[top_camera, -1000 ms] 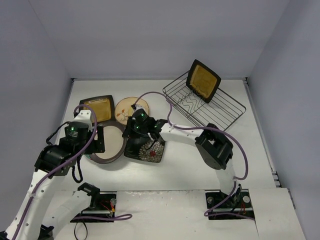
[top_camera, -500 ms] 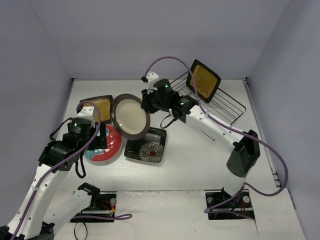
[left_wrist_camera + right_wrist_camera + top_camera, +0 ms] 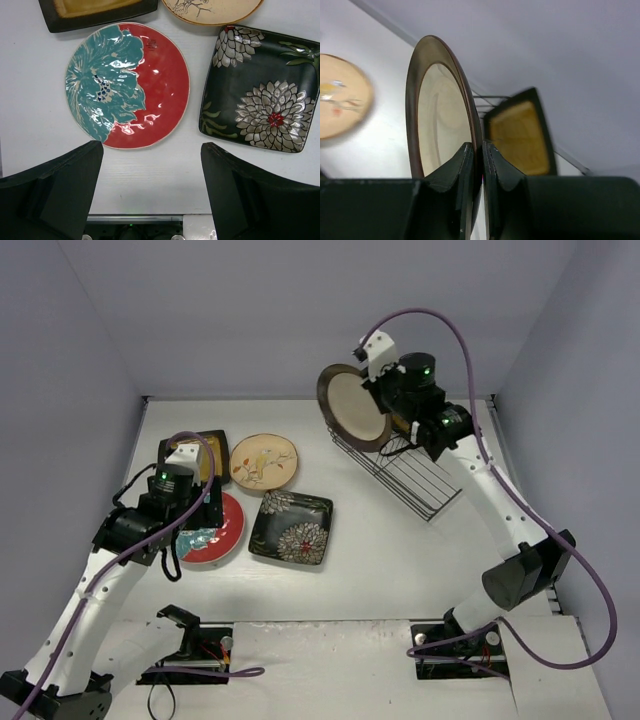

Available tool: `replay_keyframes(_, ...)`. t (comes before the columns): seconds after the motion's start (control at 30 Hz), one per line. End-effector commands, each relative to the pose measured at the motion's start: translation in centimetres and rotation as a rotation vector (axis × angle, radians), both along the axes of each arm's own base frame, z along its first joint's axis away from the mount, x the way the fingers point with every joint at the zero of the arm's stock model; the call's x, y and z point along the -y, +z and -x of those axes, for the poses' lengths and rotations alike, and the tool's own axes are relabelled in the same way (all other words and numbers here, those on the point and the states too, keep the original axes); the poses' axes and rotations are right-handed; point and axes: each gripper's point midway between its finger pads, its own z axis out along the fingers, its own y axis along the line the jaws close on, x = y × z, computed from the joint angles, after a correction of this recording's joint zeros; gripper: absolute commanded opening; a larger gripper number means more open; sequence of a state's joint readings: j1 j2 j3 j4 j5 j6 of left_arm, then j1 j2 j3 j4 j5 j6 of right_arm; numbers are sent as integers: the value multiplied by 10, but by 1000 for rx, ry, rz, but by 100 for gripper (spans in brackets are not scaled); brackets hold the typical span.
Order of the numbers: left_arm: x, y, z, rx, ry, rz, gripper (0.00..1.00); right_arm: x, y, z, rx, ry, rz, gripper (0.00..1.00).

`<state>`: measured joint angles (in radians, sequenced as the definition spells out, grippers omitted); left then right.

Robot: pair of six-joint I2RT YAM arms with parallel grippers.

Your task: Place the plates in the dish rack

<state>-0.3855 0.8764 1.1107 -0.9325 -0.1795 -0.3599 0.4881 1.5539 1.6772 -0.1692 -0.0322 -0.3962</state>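
Plates lie across the left half of your table (image 3: 380, 560) in the top view. A square amber plate (image 3: 195, 455) sits at the back left, just beside a small beige plate (image 3: 264, 461) with a sprig drawing. In front of them are a round red and teal floral plate (image 3: 212, 530) and a dark rectangular plate (image 3: 291, 528) with white flowers.

Your right end effector (image 3: 385, 412) is closed on the dark rim of a round cream plate (image 3: 352, 407). It holds the plate upright on edge at the far left end of the black wire dish rack (image 3: 415, 470). You cannot tell from above whether the plate touches the wires.

The right wrist view adds what the top view hides. A second amber plate (image 3: 517, 137) stands on edge in the rack, just behind the cream plate (image 3: 442, 125). Both fingers of the right end effector (image 3: 476, 150) pinch the cream plate's lower rim.

The left wrist view looks straight down. Your left end effector (image 3: 151, 150) is wide open and holds nothing. The floral plate (image 3: 127, 85) lies flat just ahead of the gap between its fingers, and the dark plate (image 3: 260, 90) lies to the right.
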Motion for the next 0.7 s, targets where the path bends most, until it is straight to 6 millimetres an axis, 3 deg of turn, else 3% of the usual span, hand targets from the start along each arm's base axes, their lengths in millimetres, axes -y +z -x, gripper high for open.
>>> replay_keyframes(0.0, 8, 19, -16, 80, -8, 35, 80, 52, 124, -11, 404, -44, -27, 0)
replay_keyframes(0.17, 11, 15, -20, 71, -9, 35, 86, 106, 126, -36, 453, -118, 53, 0)
replay_keyframes(0.27, 13, 15, -24, 70, -13, 36, 89, 124, 121, -47, 465, -110, 87, 0)
replay_keyframes(0.4, 14, 15, -29, 74, -16, 28, 92, 142, 113, -61, 467, -112, 134, 0)
replay_keyframes(0.67, 16, 18, -44, 76, -2, 9, 92, 147, 85, -87, 444, -49, 154, 0)
